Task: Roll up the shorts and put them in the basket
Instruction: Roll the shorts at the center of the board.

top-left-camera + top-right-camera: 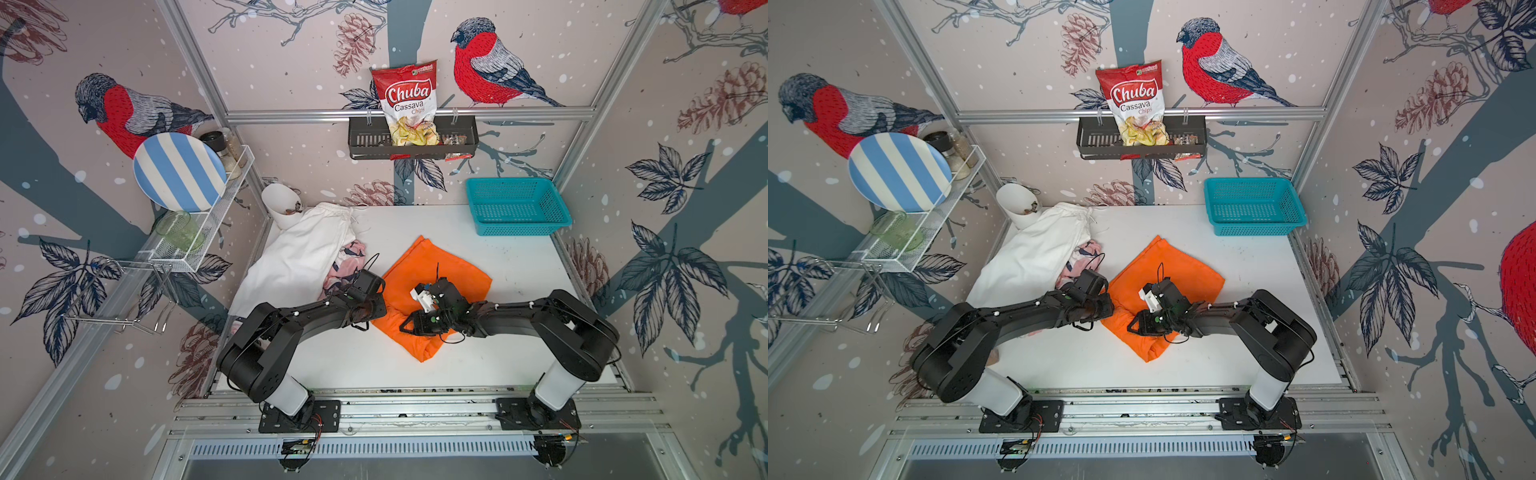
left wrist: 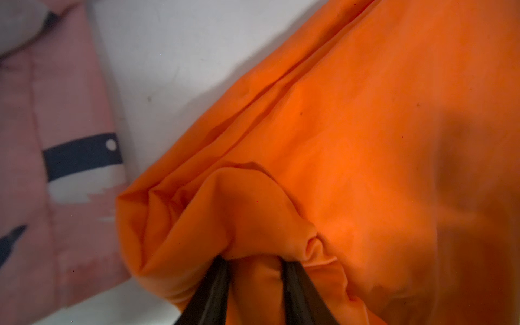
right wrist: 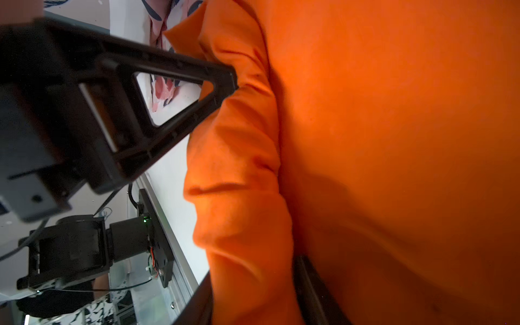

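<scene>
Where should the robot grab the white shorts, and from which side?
Probably the puckered waistband of the white shorts, at the far end. It is thick, so easy to pinch. Come from above, on the bare-table side; the white cup crowds the other side.

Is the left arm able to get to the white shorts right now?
Probably yes. The white shorts lie uncovered close beside the left arm. But the left gripper is pinching the orange shorts, so it would need to let go first.

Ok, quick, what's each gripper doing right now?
Left gripper: closed on a bunched fold of the orange shorts.
Right gripper: straddles the shorts' rolled edge; gripping or loose, cannot be told.
</scene>
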Action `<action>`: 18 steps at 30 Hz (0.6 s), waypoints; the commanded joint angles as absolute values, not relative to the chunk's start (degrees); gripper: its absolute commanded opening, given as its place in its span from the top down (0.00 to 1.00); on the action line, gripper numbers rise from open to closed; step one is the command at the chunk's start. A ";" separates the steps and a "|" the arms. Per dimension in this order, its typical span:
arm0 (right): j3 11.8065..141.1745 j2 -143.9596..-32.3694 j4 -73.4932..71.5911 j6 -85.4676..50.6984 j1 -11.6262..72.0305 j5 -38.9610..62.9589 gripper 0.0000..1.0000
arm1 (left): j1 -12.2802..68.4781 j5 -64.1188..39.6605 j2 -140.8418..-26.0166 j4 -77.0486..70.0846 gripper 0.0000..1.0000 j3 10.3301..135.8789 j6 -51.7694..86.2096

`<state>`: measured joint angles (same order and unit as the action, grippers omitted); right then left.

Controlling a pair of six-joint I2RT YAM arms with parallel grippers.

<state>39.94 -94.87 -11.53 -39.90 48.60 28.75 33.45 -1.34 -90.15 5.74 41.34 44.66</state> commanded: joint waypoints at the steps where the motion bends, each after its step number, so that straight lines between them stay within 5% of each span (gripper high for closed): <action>1: 37.95 -90.98 -3.39 -37.38 49.10 25.87 0.57 | 33.13 -1.00 -92.37 8.88 0.63 40.48 43.32; 13: 30.86 -86.71 0.38 -35.89 50.67 14.09 0.65 | 33.13 -1.14 -92.37 9.16 0.63 41.15 42.73; 18: 41.26 -82.59 16.61 -33.63 59.34 -9.75 0.42 | 33.13 -1.58 -91.85 9.49 0.63 41.38 42.47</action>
<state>37.43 -84.07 4.10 -36.05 55.86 8.03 33.45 -2.24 -91.68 1.28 41.82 43.44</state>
